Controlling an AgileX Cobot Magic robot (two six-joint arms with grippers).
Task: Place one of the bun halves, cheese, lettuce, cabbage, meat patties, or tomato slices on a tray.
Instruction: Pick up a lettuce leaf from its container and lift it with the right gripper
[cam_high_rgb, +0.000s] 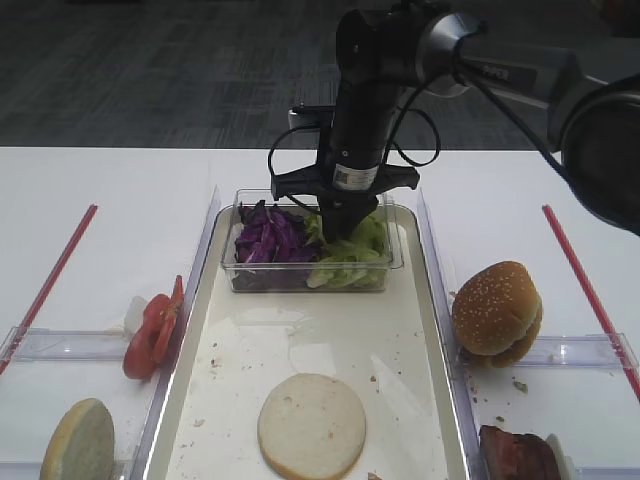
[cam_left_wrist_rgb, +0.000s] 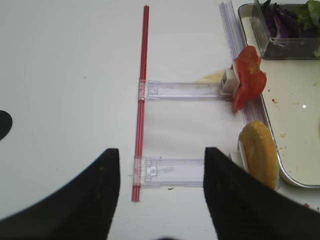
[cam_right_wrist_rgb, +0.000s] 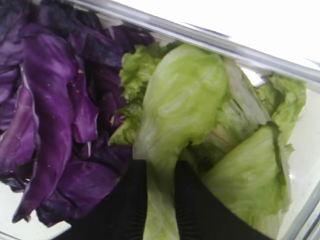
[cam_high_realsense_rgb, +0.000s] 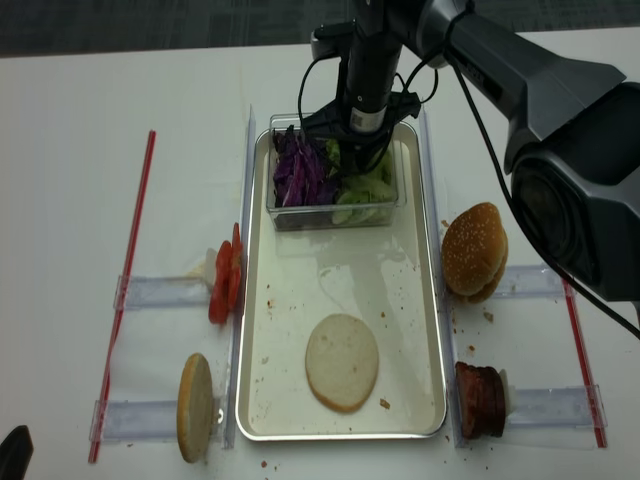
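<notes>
Exterior high: right gripper (cam_high_rgb: 345, 232) lowered into clear tub (cam_high_rgb: 250, 275) at the tray's (cam_high_rgb: 440, 400) far end, among lettuce (cam_high_rgb: 352, 262) beside cabbage (cam_high_rgb: 268, 238). One bun half (cam_high_rgb: 312, 425), cut face up, on the tray.

Right wrist: black jaws clenched on a pale lettuce leaf (cam_right_wrist_rgb: 170, 125) running between them.

Left wrist: left gripper (cam_left_wrist_rgb: 160, 195) above the white desk (cam_left_wrist_rgb: 70, 75), jaws released, nothing between. Tomato slices (cam_left_wrist_rgb: 248, 77) and a standing bun half (cam_left_wrist_rgb: 260, 152) just outside the tray rim.

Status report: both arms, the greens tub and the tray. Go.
Right gripper down in clear tub, jaws pinching a lettuce leaf. Left gripper open, idle over table. Tray: one bun half, nothing blocking.
</notes>
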